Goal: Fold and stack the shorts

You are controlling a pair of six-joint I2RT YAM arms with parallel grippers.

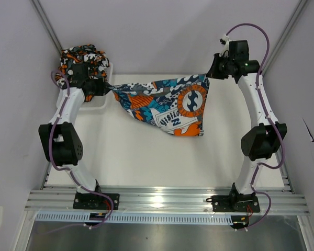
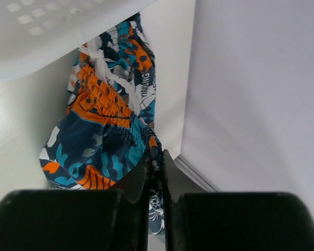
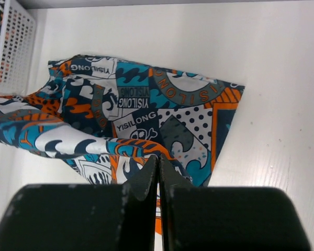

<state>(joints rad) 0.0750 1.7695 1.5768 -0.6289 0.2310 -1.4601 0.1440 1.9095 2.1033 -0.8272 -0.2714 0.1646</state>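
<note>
The teal-blue, orange and white patchwork shorts point(image 1: 167, 104) hang stretched between my two grippers above the back of the table, and their lower part sags down to a point. My left gripper point(image 1: 111, 88) is shut on the gathered elastic waistband point(image 2: 112, 104), which is pinched between its jaws point(image 2: 156, 162). At the opposite corner my right gripper point(image 1: 208, 76) is shut on a fold of the cloth point(image 3: 146, 110), nipped at its jaw tips point(image 3: 158, 162). The orange, black and white camouflage shorts point(image 1: 86, 56) lie bunched in the back left corner, behind my left wrist.
A white mesh basket point(image 2: 52, 31) sits at the back left, right beside my left gripper, and its wall point(image 3: 13, 47) also shows in the right wrist view. Grey walls close off the back and both sides. An aluminium rail point(image 1: 162, 197) runs along the near edge.
</note>
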